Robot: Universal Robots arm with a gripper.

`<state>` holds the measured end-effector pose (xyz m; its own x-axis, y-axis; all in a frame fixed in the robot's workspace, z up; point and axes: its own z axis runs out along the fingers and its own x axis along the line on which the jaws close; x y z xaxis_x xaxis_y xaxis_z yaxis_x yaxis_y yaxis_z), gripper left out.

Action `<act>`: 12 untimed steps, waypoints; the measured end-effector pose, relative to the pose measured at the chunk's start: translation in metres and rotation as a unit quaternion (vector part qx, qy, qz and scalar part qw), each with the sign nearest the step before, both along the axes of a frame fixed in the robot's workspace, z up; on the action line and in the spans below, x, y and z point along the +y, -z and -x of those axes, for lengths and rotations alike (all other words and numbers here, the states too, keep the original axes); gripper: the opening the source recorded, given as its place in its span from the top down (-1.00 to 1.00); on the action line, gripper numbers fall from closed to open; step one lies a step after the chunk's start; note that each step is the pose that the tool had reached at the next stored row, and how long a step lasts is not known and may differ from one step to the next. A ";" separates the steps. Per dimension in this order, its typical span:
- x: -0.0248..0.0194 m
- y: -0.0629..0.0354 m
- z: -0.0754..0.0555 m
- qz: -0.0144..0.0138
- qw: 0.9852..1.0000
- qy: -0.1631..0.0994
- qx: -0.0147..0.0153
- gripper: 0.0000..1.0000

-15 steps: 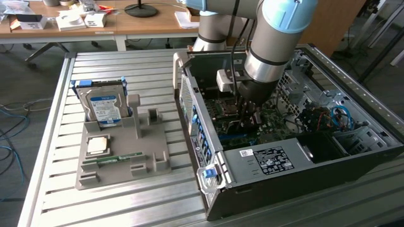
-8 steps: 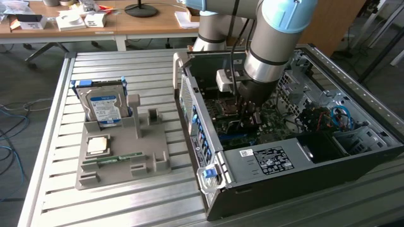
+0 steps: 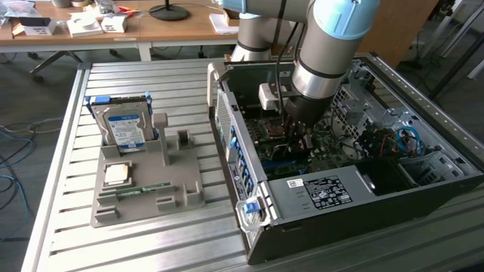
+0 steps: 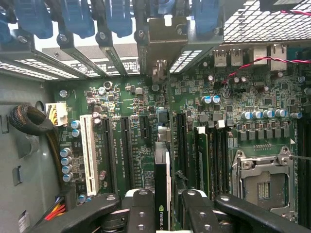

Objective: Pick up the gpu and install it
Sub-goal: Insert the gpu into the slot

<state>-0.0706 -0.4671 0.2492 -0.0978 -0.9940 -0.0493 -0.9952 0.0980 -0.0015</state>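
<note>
Two black, bolted gripper fingers point(image 4: 141, 213) fill the near edge of the wrist view, and the gripper point(image 4: 164, 213) is clenched on the gpu point(image 4: 162, 170), a thin dark circuit card seen edge-on with a small green logo on it. The card stands on edge over the green motherboard point(image 4: 121, 131), among the long black expansion slots and a few slots away from a white slot point(image 4: 89, 153). Its far end points toward the row of blue slot latches point(image 4: 116, 19) at the case's rear wall. Whether its lower edge sits in a slot cannot be told. A square metal processor socket point(image 4: 265, 179) lies off to one side of the card, and a twisted red-and-black wire point(image 4: 252, 63) runs across the board beyond it. In the exterior view the grey and light-blue robot arm point(image 3: 321, 62) reaches down into the open black computer case point(image 3: 340, 192), which lies on the slatted aluminium table point(image 3: 151, 238), with the gripper point(image 3: 291, 136) low inside near the board. Well apart, to the exterior view's left, a grey moulded holder point(image 3: 162, 170) carries an upright silver hard drive with a blue label point(image 3: 124, 130), a square silver processor chip point(image 3: 117, 174) and a slim green memory stick point(image 3: 144, 191).
</note>
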 end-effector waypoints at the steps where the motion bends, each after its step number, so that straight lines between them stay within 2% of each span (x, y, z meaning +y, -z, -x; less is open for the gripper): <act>1: 0.0000 0.0000 0.000 0.000 1.000 0.000 0.000 0.48; 12: 0.0000 0.0009 0.000 0.000 1.000 0.000 0.000 0.48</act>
